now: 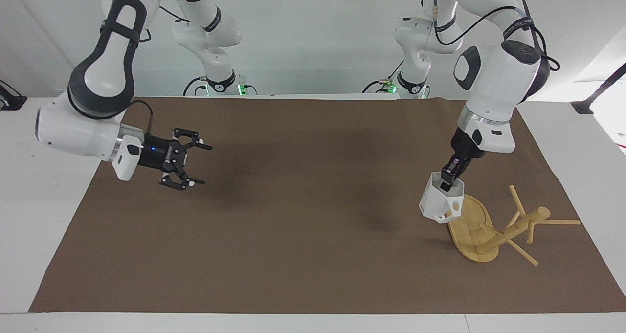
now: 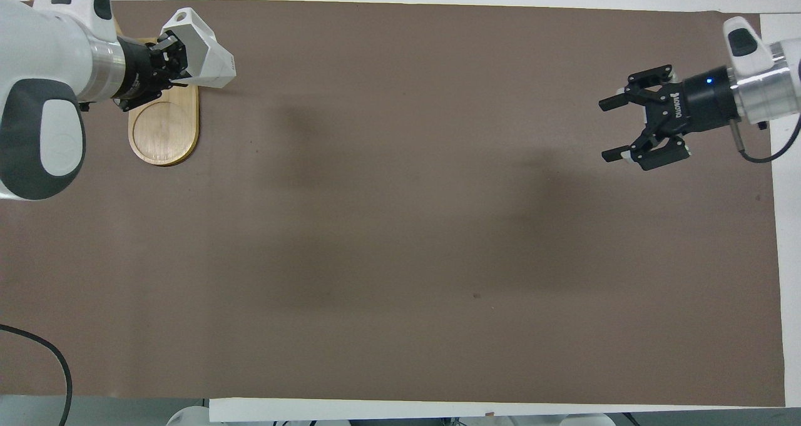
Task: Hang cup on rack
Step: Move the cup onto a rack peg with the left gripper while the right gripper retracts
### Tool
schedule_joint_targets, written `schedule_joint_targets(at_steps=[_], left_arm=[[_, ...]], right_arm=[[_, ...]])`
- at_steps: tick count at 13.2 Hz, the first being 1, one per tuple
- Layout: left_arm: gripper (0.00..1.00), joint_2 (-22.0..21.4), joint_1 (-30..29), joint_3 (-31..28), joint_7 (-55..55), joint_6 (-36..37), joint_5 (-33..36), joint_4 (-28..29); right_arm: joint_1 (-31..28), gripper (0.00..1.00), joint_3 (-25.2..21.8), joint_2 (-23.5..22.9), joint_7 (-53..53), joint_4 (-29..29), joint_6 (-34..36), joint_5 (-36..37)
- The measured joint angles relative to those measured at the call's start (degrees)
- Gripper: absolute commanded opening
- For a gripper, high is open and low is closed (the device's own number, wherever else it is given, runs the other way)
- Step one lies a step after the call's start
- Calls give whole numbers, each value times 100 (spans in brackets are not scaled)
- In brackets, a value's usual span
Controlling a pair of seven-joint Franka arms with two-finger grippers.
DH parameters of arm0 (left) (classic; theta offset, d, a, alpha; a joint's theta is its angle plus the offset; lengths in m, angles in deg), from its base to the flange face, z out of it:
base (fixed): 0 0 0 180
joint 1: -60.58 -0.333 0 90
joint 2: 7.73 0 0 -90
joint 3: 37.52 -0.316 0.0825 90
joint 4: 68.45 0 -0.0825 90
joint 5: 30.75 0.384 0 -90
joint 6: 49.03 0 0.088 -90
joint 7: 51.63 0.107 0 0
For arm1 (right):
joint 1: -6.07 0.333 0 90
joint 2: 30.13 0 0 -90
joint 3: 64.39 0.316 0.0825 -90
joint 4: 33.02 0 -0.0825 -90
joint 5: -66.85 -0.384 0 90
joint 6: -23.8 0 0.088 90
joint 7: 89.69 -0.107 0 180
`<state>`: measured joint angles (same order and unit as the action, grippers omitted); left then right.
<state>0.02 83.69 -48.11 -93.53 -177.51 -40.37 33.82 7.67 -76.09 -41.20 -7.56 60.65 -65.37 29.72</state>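
The left pincer [image 1: 447, 180] grips the rim of the cup [image 1: 441, 203], holding it tilted in the air over the edge of the rack's [image 1: 494, 225] oval base at the left arm's end of the tabletop [image 1: 303, 215]. The rack stands upright; from overhead the left arm hides its post and pegs, leaving only the base [image 2: 164, 129] showing. The right pincer [image 1: 188, 164] hangs with fingers spread, holding nothing, over the right arm's end.

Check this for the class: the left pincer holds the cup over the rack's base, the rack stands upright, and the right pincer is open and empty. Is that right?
Nothing is wrong: the rack stands upright, its base flat on the table, as the facing view shows. The rest holds: the left pincer holds the cup over the base, and the right pincer is open and empty.
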Motion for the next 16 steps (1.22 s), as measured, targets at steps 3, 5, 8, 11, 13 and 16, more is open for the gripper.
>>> schedule_joint_targets(at_steps=[3,5,8,11,13,16], left_arm=[[0,-1,-191,-1,679,-532,-519,251],[0,-4,-197,8,733,-1189,-864,551],[0,-8,-197,13,769,-1835,-1259,928],[0,-9,-197,13,769,-1884,-1312,1012],[0,-8,-207,10,769,-1898,-1318,1085],[0,-8,-378,6,769,-1906,-1339,1151]], right_arm=[[281,100,77,464,-1860,-791,703,1757],[455,100,98,479,-3041,-1201,926,2415],[441,100,72,433,-4700,-1273,993,3049],[408,100,71,519,-6259,-1258,1306,3431],[432,100,88,652,-7070,-1174,1346,3457],[292,100,151,1098,-7409,-642,1194,3684]])
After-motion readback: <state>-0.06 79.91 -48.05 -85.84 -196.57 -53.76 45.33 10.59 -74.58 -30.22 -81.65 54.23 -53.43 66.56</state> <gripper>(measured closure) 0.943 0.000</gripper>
